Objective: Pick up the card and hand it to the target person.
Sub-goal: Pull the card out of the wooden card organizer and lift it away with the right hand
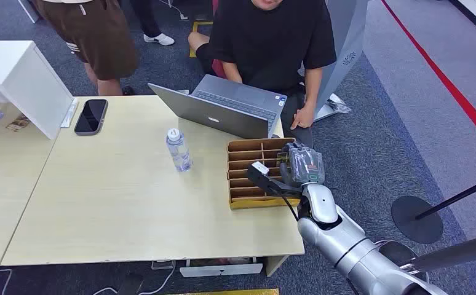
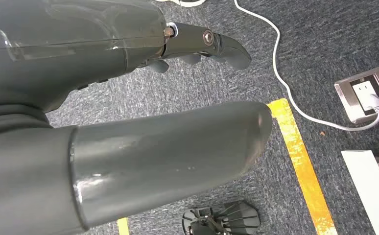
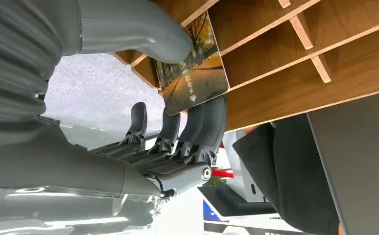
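Note:
The card [image 3: 193, 73], printed with autumn trees and a dark lower band, is pinched between the thumb and fingers [image 3: 204, 120] of my right hand [image 3: 80, 147]. It sits at the edge of the wooden divided organizer [image 3: 300, 73]. In the head view my right hand [image 1: 303, 166] is over the right side of the organizer [image 1: 260, 203], on the table's right end. A person in a black shirt [image 1: 272, 43] sits just behind it, one hand [image 1: 302, 117] near the table corner. My left hand [image 2: 80, 54] hangs over the carpet, fingers apart, holding nothing.
An open grey laptop [image 1: 223, 110] stands right behind the organizer. A water bottle [image 1: 178, 149] is mid-table and a black phone [image 1: 91, 115] lies at the back left beside a white box [image 1: 20, 80]. Another person in brown shorts [image 1: 100, 37] stands behind the table [image 1: 119, 203].

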